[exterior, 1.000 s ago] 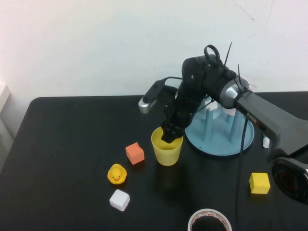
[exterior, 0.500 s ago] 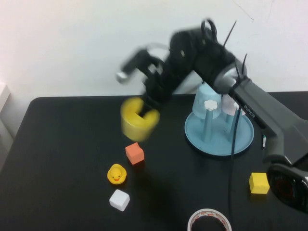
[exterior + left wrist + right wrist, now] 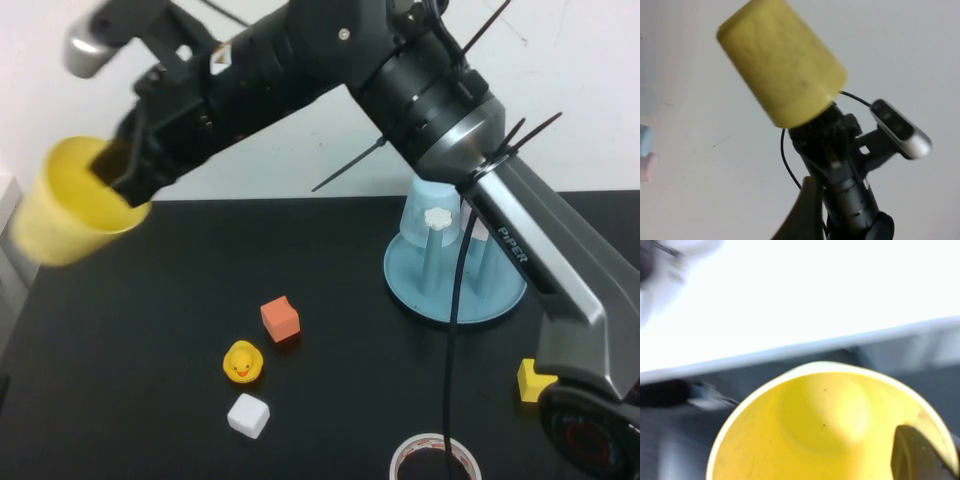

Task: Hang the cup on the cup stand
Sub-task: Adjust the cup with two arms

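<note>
Right gripper (image 3: pixel 125 170) pinches the cup (image 3: pixel 70 205) by its rim, high off the table and far across from the cup stand (image 3: pixel 455 285); a thin rim hold could slip in transit.

Left wrist view: the left gripper, fingers spread, faces the tilted cup (image 3: pixel 782 75).

Right wrist view: one finger (image 3: pixel 920 455) hooks inside the rim.

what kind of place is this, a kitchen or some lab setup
Likely a robot test bench, not a kitchen: a black table against a bare white wall, strewn with toy props such as a rubber duck and coloured blocks, and a cup stand.
</note>
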Robot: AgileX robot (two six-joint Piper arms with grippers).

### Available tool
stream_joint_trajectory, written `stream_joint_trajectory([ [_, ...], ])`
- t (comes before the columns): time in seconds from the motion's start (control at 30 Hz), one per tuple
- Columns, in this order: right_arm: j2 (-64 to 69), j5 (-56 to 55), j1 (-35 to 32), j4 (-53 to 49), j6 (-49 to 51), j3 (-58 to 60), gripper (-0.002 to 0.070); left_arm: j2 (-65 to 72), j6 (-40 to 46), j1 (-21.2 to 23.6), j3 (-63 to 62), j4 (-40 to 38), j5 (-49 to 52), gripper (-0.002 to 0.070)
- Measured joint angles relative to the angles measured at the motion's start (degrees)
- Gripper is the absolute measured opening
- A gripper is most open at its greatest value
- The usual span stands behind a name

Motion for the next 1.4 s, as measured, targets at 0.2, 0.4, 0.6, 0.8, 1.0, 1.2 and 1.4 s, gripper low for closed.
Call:
stream_joint_trajectory([
  [0.2,-0.23,-0.11,3.12,9.49,-2.75,0.0,0.0021,0.0,-2.18,0.0,0.0,-0.13,-2.97,0.0679],
  [0.4,-0.39,0.46,5.96,16.32,-5.49,0.0,0.0021,0.0,-2.32,0.0,0.0,-0.46,-4.89,0.0679],
  [0.6,-0.86,2.89,6.92,18.64,-7.43,-0.09,0.0021,0.0,-2.54,0.0,0.0,-0.98,-7.21,0.0679],
  [0.8,-1.46,4.18,7.02,19.57,-7.88,-0.09,0.0022,0.0,-2.63,0.0,0.0,-1.44,-8.38,0.0679],
  [1.0,-1.72,3.58,8.27,18.08,-8.69,-0.09,0.0022,-0.1,-2.96,0.0,0.0,-1.52,-9.31,0.0679],
  [1.2,-1.72,4.66,10.0,17.56,-9.33,-0.09,0.0022,-0.1,-3.46,0.0,0.0,-1.74,-9.88,0.0679],
  [1.4,-2.15,4.63,10.92,16.34,-9.43,-0.09,0.0022,-0.1,-3.56,0.0,0.0,-1.83,-9.78,0.0679],
])
